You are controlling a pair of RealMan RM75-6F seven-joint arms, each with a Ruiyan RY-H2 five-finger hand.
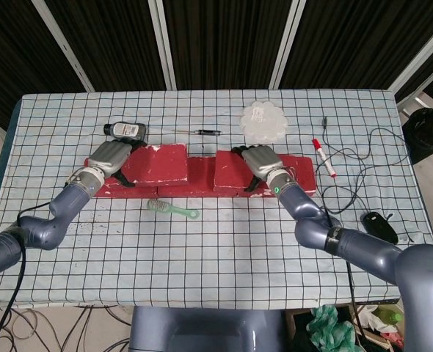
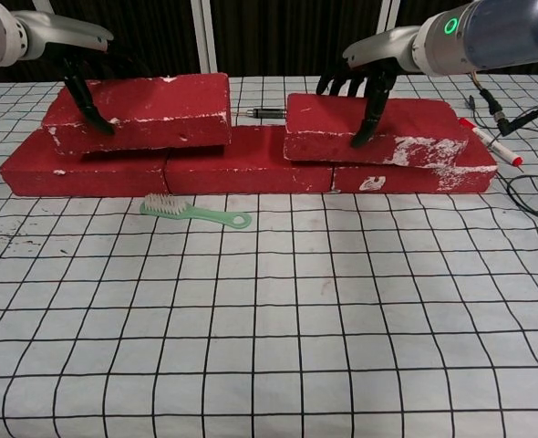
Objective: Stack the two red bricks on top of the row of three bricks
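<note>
Three red bricks form a row point(image 2: 251, 169) end to end across the table; its middle brick point(image 1: 200, 170) shows between the two upper ones. My left hand point(image 2: 79, 80) grips the left end of the left red brick point(image 2: 146, 109), which lies over the row's left and middle bricks; I cannot tell whether it touches them. My right hand point(image 2: 367, 84) holds the right red brick point(image 2: 406, 128) from above, and that brick is still being carried over the middle and right bricks. From the head view the left hand point(image 1: 111, 157) and right hand point(image 1: 259, 161) cover parts of their bricks.
A green brush point(image 2: 196, 213) lies just in front of the row. Behind it are a dark bottle point(image 1: 126, 130), a thin screwdriver point(image 1: 208, 133) and a white dish point(image 1: 264, 122). A red marker point(image 1: 323, 158), cables and a black mouse point(image 1: 379, 226) lie to the right.
</note>
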